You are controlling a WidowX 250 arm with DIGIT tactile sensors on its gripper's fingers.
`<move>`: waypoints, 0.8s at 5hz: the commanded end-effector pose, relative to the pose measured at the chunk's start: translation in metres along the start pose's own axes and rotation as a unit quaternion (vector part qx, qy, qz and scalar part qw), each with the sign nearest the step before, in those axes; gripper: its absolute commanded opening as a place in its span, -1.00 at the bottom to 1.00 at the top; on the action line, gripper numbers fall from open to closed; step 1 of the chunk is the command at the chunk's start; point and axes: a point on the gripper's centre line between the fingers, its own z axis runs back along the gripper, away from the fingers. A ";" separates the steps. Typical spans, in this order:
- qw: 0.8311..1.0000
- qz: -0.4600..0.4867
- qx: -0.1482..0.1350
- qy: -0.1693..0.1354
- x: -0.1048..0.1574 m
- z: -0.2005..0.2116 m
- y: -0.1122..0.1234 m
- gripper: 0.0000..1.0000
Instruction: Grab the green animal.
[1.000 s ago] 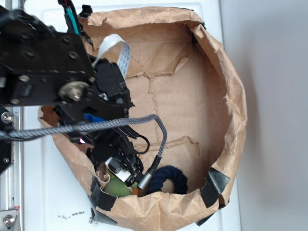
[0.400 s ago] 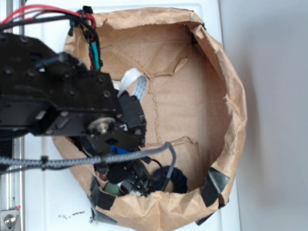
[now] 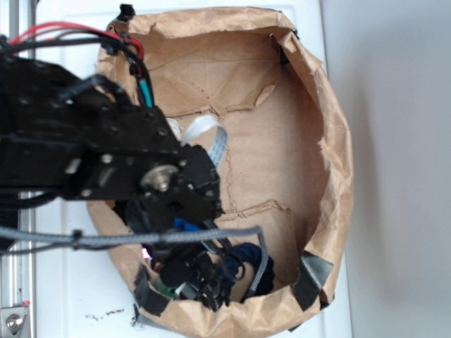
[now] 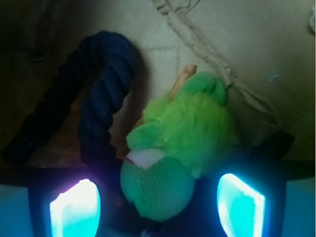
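Note:
The green animal [image 4: 182, 143] is a fuzzy lime-green plush with a pale patch and an orange stick beside it, lying on the brown paper floor. In the wrist view its rounded lower end sits between my two glowing fingertips. My gripper [image 4: 158, 205] is open, one pad [image 4: 75, 207] to the left and the other [image 4: 240, 202] to the right, each with a gap to the plush. In the exterior view my gripper [image 3: 187, 278] is low in the near corner of the paper bag, and the arm hides almost all of the toy.
A dark navy rope ring [image 4: 101, 94] curls right beside the plush on its left, also seen in the exterior view [image 3: 248, 257]. The crumpled brown paper bag wall [image 3: 338, 162] surrounds everything, with black tape patches [image 3: 310, 278] at the near rim.
The arm has swung down and toward the near rim of the bag, bringing the gripper lower over the green toy and covering more of it and the rope ring.

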 end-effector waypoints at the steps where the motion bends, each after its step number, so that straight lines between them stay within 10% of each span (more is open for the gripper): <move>1: 0.999 -0.004 0.034 -0.014 -0.077 -0.012 0.044 1.00; 4: 0.999 0.008 0.041 -0.006 -0.108 -0.009 0.057 1.00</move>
